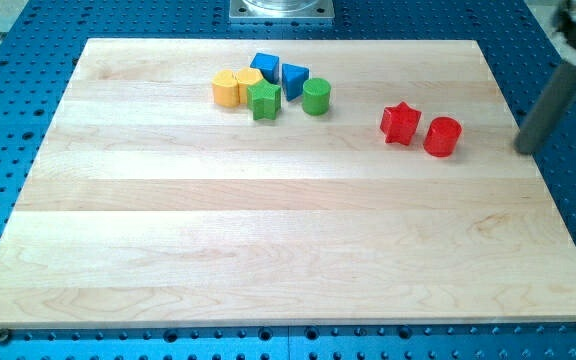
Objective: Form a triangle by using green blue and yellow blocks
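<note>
Rod: dark, straight, leaning in from the view's upper right; no pincer on it, so nothing to spread or pinch.
My tip (524, 148): at the board's right edge, over its rim, well apart from every block.
Board: pale wooden board (268, 240), smooth, visible grain in long planks.
Task cluster: near the view's top, left of centre, packed close.
Yellow: yellow hexagonal block (227, 89) touching a second yellow block (247, 82).
Blue: blue cube (265, 67), blue triangular block (294, 78) beside it.
Green: green star block (264, 101), green cylinder (316, 96).
Others: red star block (400, 123) and red cylinder (442, 136), just beside each other, right of centre.
</note>
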Motion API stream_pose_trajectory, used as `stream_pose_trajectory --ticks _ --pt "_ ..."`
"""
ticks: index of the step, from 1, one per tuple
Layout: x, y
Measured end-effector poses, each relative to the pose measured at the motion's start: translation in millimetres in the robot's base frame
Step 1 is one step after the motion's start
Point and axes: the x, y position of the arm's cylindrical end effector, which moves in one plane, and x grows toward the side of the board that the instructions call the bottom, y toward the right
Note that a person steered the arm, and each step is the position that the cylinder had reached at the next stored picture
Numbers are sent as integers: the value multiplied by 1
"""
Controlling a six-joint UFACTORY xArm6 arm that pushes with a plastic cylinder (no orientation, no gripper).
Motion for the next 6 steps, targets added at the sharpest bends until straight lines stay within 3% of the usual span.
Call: stream_pose_trajectory --ticks 1,2,4,6 --pt "4 -61" --pt "0 -64" --pt "-94 -76" --pt "-107 -235"
